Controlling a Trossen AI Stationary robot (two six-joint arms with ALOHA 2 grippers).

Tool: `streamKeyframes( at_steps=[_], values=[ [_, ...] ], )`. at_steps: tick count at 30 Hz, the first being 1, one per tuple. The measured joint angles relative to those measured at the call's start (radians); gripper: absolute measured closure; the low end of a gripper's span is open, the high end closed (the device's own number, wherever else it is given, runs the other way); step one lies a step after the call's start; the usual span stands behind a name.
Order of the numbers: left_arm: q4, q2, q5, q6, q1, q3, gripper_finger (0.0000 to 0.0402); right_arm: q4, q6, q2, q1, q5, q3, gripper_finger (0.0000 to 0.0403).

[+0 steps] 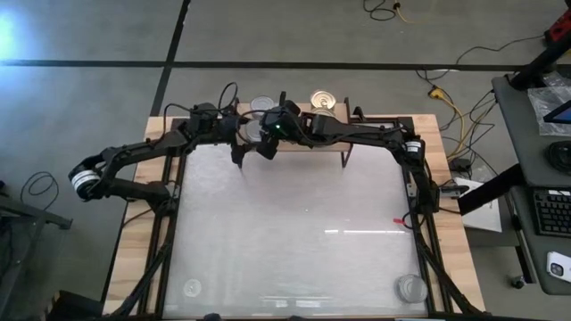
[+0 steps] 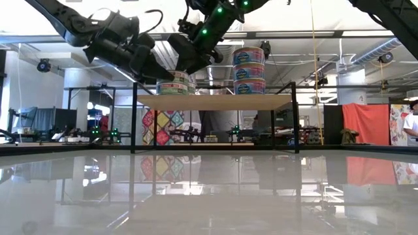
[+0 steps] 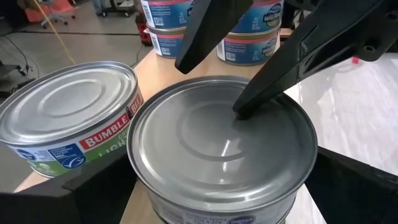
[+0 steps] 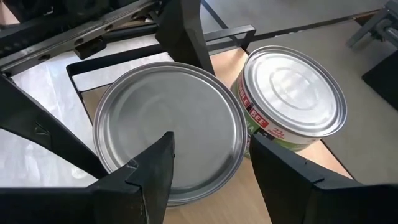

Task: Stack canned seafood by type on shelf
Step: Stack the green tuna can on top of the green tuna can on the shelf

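**Left wrist view: one grey-topped tin is crowded by both pincers on the shelf**

Closest in, the grey-topped tin (image 3: 221, 140) is seen filling the left wrist view. It is straddled by the left pincer (image 3: 217, 190), which is spread wide, with its dark fingers (image 3: 93, 186) set on either side of the tin's wall. A sliver of gap is shown on one side, so no squeeze is being made out. From above, the right pincer (image 3: 211, 87) is brought over the same lid, parted narrower than the tin. One fingertip (image 3: 245, 107) is planted near the lid's middle, and nothing is gripped.

Just beside the grey-topped tin, a shiny-topped tin (image 3: 68, 118) with a red and green label is stood upright on the light wood. In the right wrist view the two tins are shown side by side, nearly touching.

Farther along the plank, more labelled tins (image 3: 249, 31) are stacked.

Over in the low view, the glossy white surface (image 2: 209, 189) is laid out in front, and the shelf (image 2: 215, 102) is stood at its far side on thin black legs. A stack of three tins (image 2: 249, 68) is carried towards its right end, with both arms bunched over the tins at its left end. Beyond, at the room's right edge, a person (image 2: 411, 124) is glimpsed.
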Motion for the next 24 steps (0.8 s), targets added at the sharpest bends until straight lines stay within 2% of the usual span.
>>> streamKeyframes(
  at_steps=[15, 24],
  values=[
    [-0.001, -0.007, -0.003, 0.009, 0.0, -0.004, 0.0002, -0.003, 0.0, 0.0, -0.004, 0.002, 0.0, 0.0202],
    [-0.155, -0.009, -0.039, 0.039, -0.001, 0.064, 0.0003, -0.001, 0.006, 0.0, -0.005, 0.005, 0.0, 0.0202]
  ],
)
